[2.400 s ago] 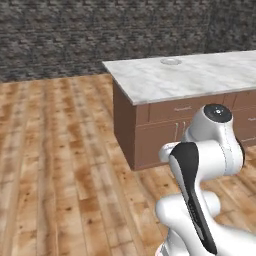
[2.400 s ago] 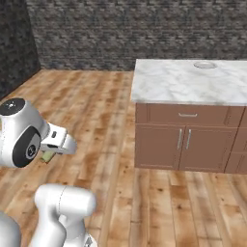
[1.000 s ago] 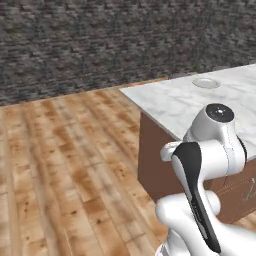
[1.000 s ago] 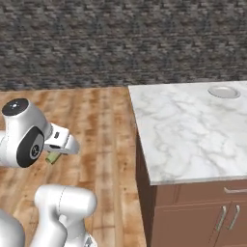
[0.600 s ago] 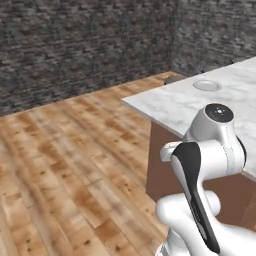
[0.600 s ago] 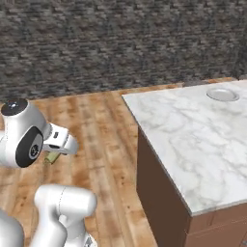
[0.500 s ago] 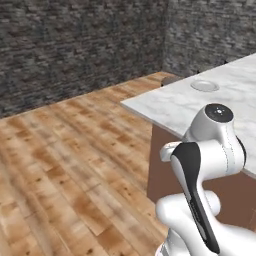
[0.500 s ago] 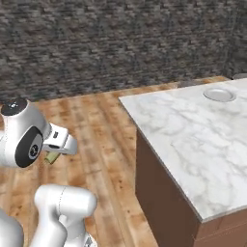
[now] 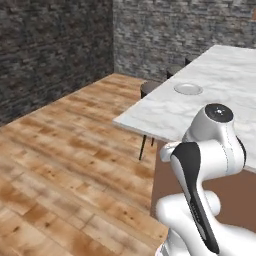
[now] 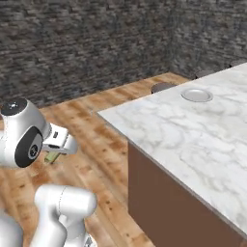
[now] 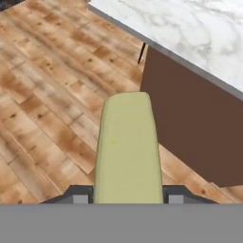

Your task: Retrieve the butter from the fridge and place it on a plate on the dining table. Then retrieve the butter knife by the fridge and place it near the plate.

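My gripper (image 11: 127,195) is shut on the butter (image 11: 127,147), a pale yellow-olive stick that juts forward between the two fingertips. In the right base view the gripper (image 10: 54,153) hangs low over the wood floor, left of the table, with a bit of butter (image 10: 50,157) showing under it. The dining table (image 9: 225,95) (image 10: 193,140) has a white veined marble top on a brown base. Its near corner points toward me. The round light-grey plate (image 9: 188,89) (image 10: 197,95) lies on the far part of the top. The fridge and the butter knife are out of view.
The table's brown side wall (image 11: 194,118) stands close ahead and to the right of the hand. A dark round stool (image 9: 150,88) (image 10: 163,88) sits by the table's far edge. Dark stone walls (image 9: 55,45) close the room behind. Open wood floor (image 9: 65,165) spreads to the left.
The whole picture has swung as the base drove and turned: the table's corner now faces me and the plate looks nearer. The arm keeps its pose, with the butter still held.
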